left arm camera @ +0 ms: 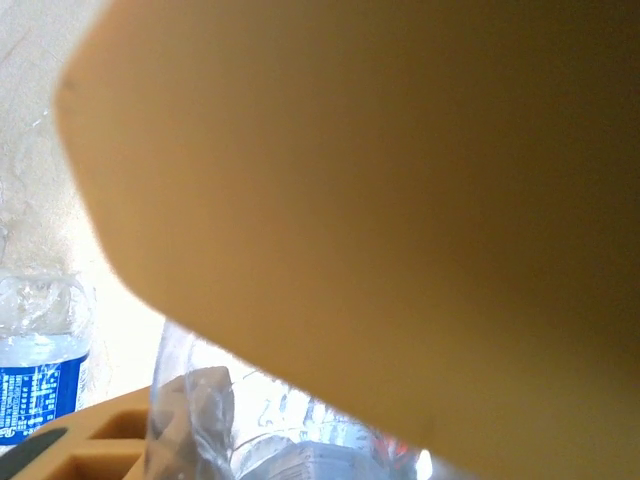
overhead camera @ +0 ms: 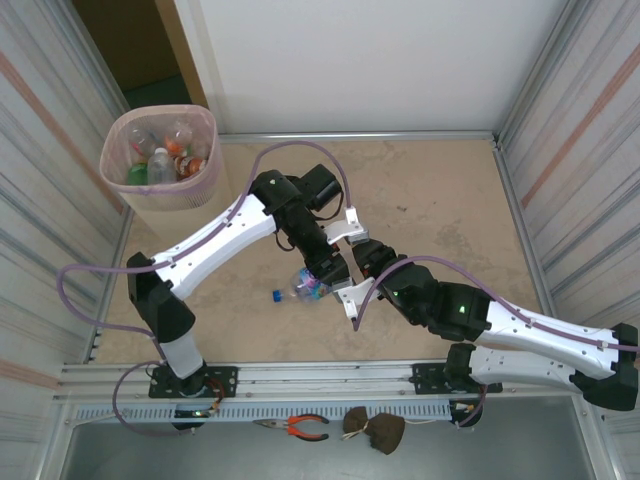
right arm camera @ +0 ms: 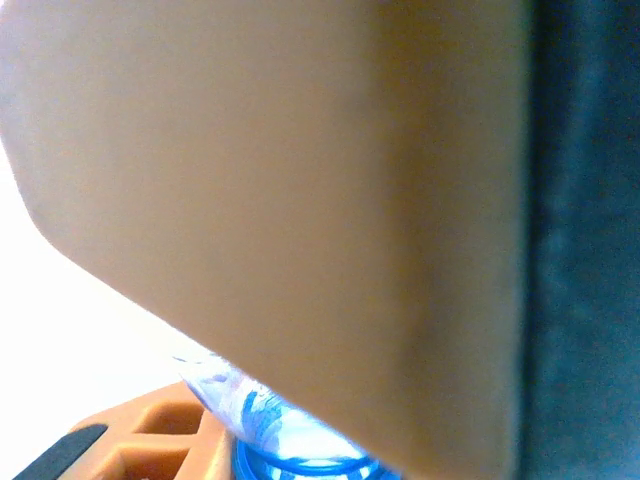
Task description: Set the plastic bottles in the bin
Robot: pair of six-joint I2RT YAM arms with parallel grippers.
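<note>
from above we see both arms reaching to the middle of the table (overhead camera: 440, 200). their tools meet over a clear bottle (overhead camera: 303, 287) that lies on its side there. well above the table, both grippers are at another bottle, the two just beside each other. a blue cap (overhead camera: 277, 295) sits at the lying bottle's left end; we cannot tell whether it is on the neck or loose.

in the left wrist view a blurred tan finger (left arm camera: 380, 200) looms large and a second finger (left arm camera: 100, 440) shows at the bottom edge. crinkled clear plastic (left arm camera: 250, 430) lies between them, but we cannot tell whether the jaws press it or only stand around it. further left, a blue-labelled bottle (left arm camera: 35, 380) rests on the table.

the right wrist view is much the same: a tan upper finger (right arm camera: 280, 170), an orange lower finger (right arm camera: 150, 430), and between them clear plastic with a blue ring (right arm camera: 290, 455). here the tool stands partly open, most likely closed on the bottle.

the bin (overhead camera: 112, 150), lined with a pink bag, stands at the far left corner, well apart from both grippers. it holds several bottles (overhead camera: 165, 155). orange-handled pliers (overhead camera: 300, 427) lie on the near rail.
</note>
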